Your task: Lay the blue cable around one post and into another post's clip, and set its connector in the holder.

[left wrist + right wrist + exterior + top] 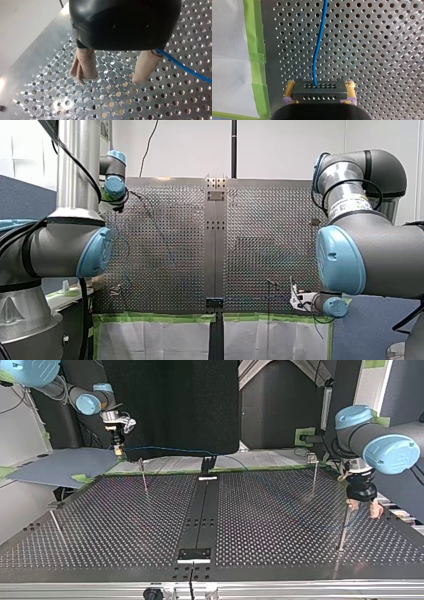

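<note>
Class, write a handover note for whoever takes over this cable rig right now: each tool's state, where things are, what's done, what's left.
My left tool: open and empty over the table. The blue cable passes beside one pad, not between them.
My right tool: shut on the connector, near the table's taped edge.
Done: connector gripped, cable stretched across the table.
Left: lead the cable round a post, into another post's clip, then set the connector in the holder. No view shows the cable clipped.
</note>
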You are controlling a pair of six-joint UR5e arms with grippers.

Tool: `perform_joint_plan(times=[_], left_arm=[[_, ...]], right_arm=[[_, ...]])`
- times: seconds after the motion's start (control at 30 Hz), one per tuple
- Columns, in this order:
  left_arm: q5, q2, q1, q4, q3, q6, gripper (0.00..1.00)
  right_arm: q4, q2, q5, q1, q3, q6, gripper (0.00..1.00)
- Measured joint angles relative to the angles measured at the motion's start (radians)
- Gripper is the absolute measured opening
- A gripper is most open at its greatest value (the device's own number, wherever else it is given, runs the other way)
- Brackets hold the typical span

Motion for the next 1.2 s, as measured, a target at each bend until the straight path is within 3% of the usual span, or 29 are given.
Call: perform_joint_plan(times=[0.83, 1.2], left_arm=[[0.036, 0.022, 0.009, -0.018, -0.001, -0.223, 1.0], [0.053, 0.053, 0.01, -0.027, -0.001, -0.238, 1.0]], right_arm=[[-0.001, 0.0, 0.001, 0.0, 0.0, 0.0, 0.0], [-0.001, 0.0, 0.001, 0.0, 0.0, 0.001, 0.0]])
